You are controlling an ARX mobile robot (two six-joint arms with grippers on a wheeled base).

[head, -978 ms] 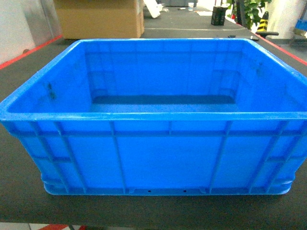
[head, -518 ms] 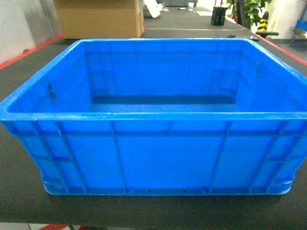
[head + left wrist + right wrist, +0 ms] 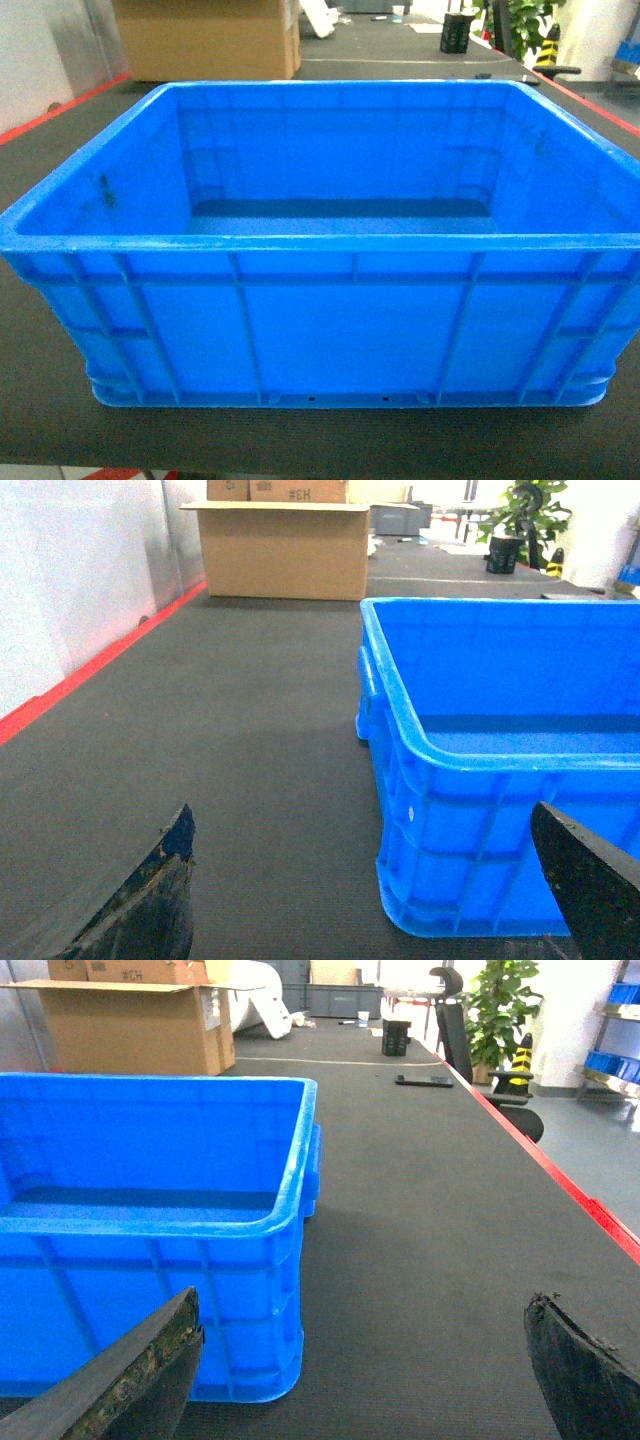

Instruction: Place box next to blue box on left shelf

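Nothing moved; box [image 3: 320, 330] upright, long axis left-right.

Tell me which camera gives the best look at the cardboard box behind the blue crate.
The left wrist view: the cardboard box stands whole and unblocked on the dark mat beyond the blue crate. The right wrist view shows it partly cut by the left edge. The head view crops its top.
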